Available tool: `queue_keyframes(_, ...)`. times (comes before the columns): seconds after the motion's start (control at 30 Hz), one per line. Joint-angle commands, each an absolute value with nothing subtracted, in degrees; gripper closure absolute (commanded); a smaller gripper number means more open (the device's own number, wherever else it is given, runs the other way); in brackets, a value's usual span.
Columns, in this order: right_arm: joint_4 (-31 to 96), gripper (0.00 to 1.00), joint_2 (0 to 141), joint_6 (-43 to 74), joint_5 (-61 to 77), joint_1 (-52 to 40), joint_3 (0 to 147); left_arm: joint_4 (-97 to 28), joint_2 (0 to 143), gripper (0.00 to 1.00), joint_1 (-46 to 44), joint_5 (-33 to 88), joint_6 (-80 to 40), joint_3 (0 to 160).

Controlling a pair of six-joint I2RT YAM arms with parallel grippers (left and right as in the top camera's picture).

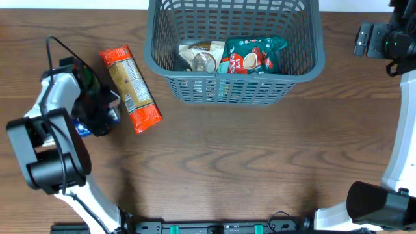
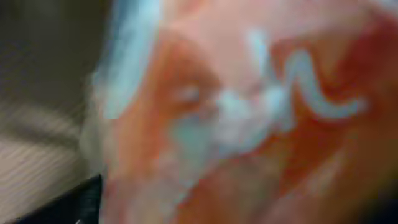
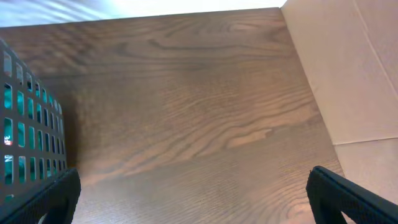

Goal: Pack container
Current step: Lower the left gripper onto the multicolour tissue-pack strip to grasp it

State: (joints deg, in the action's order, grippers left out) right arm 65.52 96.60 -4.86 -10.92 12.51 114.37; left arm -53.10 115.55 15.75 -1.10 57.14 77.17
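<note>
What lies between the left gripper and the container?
An orange-red packet lies flat between the left gripper and the container. The overhead view shows this.

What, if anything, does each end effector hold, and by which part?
Right end effector: open, holding nothing. Left end effector: close against a blurred orange packet; grip cannot be told.

Left arm (image 1: 57, 97) had white links, black joint housings; thin black cable (image 1: 48, 52) looped at its 12 o'clock. Right arm (image 1: 395, 156) showed white link, black base joint, green light (image 1: 390, 44) on black wrist. Right jaws were black.
</note>
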Motion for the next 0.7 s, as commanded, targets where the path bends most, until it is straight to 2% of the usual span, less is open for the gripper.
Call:
queue_keyframes(0.0, 65.6, 0.01, 96.1, -5.4, -10.9, 12.8, 115.0, -54.0, 120.6, 0.94, 16.0, 3.7, 57.9, 74.0)
queue_keyframes(0.33, 65.6, 0.01, 96.1, -5.4, -10.9, 12.7, 115.0, -52.8, 119.4, 0.94, 15.9, 3.9, 55.2, 74.3)
queue_keyframes(0.67, 65.6, 0.01, 96.1, -5.4, -10.9, 12.7, 115.0, -52.8, 108.1, 0.94, 15.9, 3.4, 54.3, 77.7)
